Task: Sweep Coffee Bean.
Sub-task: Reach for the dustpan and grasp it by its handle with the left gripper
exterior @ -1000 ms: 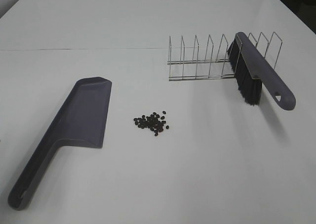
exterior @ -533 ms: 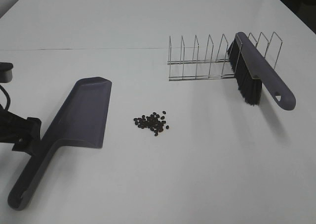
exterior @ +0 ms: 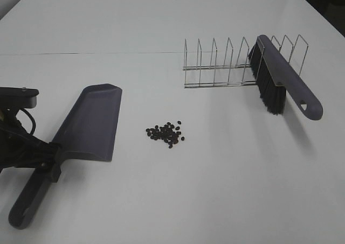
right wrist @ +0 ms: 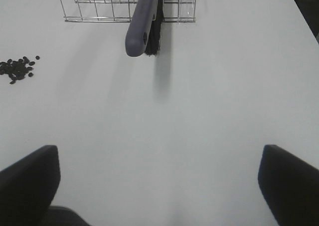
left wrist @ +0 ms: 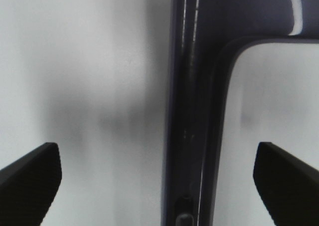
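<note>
A pile of small dark coffee beans (exterior: 166,133) lies on the white table, just right of the grey dustpan (exterior: 91,123). They also show in the right wrist view (right wrist: 17,69). My left gripper (exterior: 47,161) is open and straddles the dustpan's handle (left wrist: 192,111), with one fingertip on each side and not closed on it (left wrist: 159,186). The grey brush (exterior: 280,79) with black bristles leans on the wire rack (exterior: 215,66) at the back right. My right gripper (right wrist: 159,186) is open and empty above bare table, short of the brush's handle (right wrist: 142,21). It is out of the exterior view.
The wire rack (right wrist: 99,6) has several upright loops and holds up the brush's head. The table's far edge and a dark gap lie at the back right (exterior: 323,1).
My left arm came in from the left edge and moved right over the dustpan's handle. Dustpan, beans and brush have not moved.
</note>
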Robot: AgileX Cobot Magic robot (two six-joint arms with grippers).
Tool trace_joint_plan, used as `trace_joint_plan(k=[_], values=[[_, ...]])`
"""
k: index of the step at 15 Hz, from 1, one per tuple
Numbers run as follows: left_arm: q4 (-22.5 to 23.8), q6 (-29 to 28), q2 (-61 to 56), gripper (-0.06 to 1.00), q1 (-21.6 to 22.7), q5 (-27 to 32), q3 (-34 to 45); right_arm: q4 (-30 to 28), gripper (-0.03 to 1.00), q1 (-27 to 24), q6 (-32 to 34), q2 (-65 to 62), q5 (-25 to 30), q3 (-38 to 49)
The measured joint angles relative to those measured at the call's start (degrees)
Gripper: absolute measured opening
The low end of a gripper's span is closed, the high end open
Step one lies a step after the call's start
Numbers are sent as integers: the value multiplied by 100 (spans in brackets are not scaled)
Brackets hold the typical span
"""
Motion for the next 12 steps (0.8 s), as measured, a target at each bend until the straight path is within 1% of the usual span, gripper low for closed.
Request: trace_joint_plan(k=[5,6,7,11,12], values=[[0,-57,372,90,-132,-40,-304,0,98,0,0,0,0,0],[0,-218,619,82,-269,-34,-481,0,98,0,0,0,0,0],[0,-298,728,77,-304,-34,-521,0,98,0,0,0,0,0],[-40,-407,968,65,-321,6,-670,0,98,0,0,0,0,0],[-40,-413,1008,60,-321,17,-733,0,98,0,0,0,0,0]])
